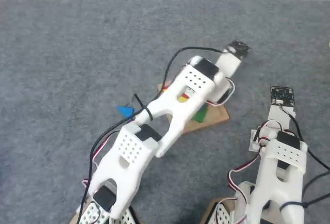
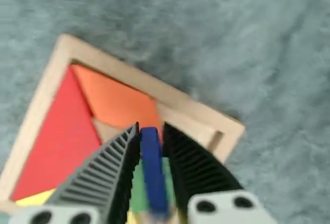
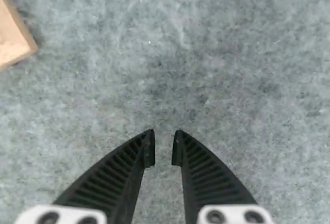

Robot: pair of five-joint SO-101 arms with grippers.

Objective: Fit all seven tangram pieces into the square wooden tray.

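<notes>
The square wooden tray (image 2: 129, 72) lies on the grey carpet and holds a red triangle (image 2: 56, 141), an orange parallelogram (image 2: 116, 100), a green piece (image 2: 138, 195) and a yellow piece (image 2: 33, 199). My left gripper (image 2: 150, 131) hangs just above the tray, shut on a blue piece (image 2: 153, 167) held on edge. In the high view the left arm (image 1: 196, 82) covers most of the tray (image 1: 216, 115). A small blue triangle (image 1: 125, 111) lies on the carpet beside the tray. My right gripper (image 3: 163, 146) hovers over bare carpet, its fingers nearly together with nothing between them.
The right arm (image 1: 281, 152) stands near the front right, to the right of the tray. A tray corner (image 3: 13, 38) shows in the right wrist view. Open grey carpet spreads to the left and far side of the tray.
</notes>
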